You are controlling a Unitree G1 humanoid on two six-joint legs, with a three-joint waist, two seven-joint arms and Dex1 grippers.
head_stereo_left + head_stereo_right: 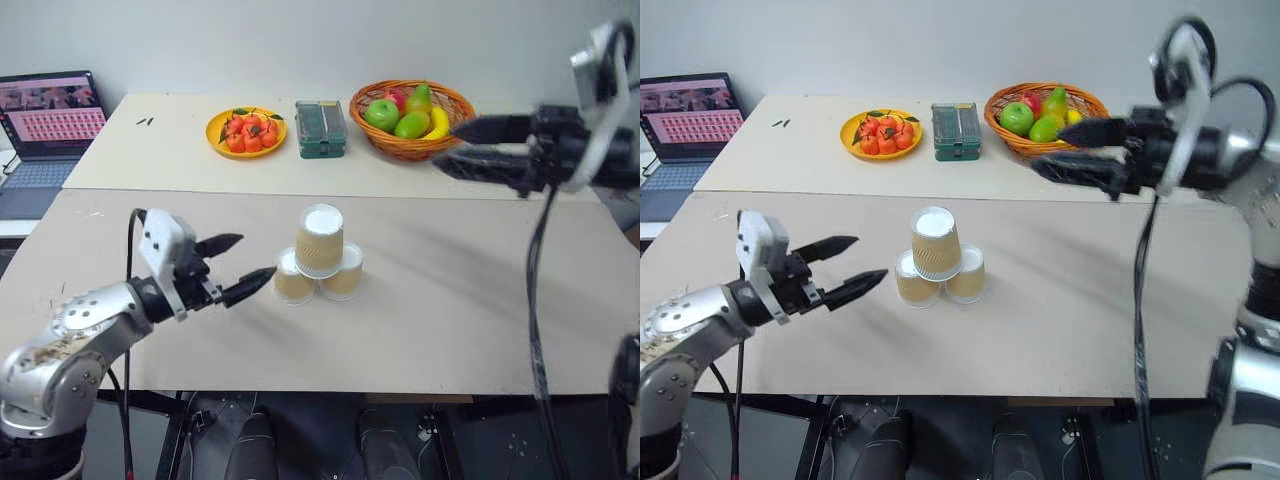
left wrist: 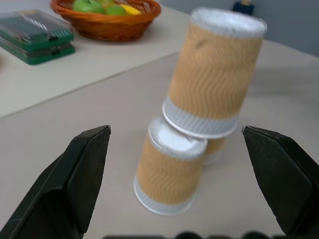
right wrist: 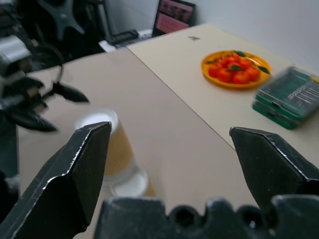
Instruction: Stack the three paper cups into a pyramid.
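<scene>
Tan pyramid [image 1: 320, 256] mid-table, clear of edges | left tool [image 1: 236, 265] wide beside | right tool [image 1: 468, 148] wide, apart

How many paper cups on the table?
3. Two stand upside down side by side: the left base cup and the right base cup. The top cup rests across both.

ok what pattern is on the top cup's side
Tan with a wavy zigzag ribbing on the top cup, white at both ends; clearest in the left wrist view.

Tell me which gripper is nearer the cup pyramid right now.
Left. The left gripper sits open just beside the cup pyramid, not touching; the right gripper hangs open, raised well off toward the fruit basket.
</scene>
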